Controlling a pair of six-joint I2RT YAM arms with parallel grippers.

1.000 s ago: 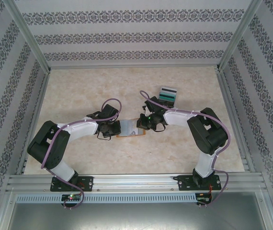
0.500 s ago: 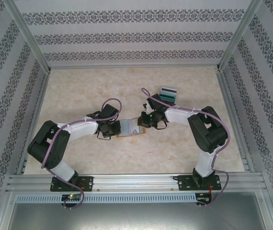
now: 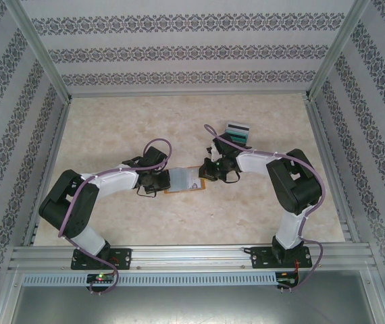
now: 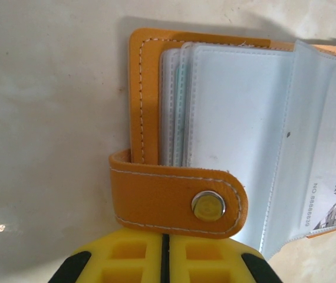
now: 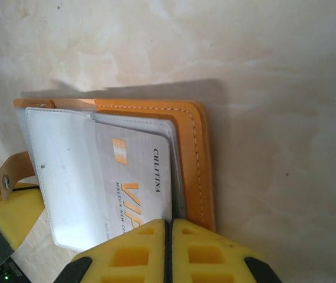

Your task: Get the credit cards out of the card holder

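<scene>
"What do the arms look like?"

"The left arm (image 3: 115, 179) and the right arm (image 3: 257, 160) both have white links between bulky black joints, and each carries a lilac cable (image 3: 157, 141)."

"And the fingers?"

"The fingers (image 4: 127, 262) are bright yellow and blocky, moulded with square recesses, with black parts behind."

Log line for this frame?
left gripper shut on card holder | right gripper shut on credit card, partly out | holder open
</scene>
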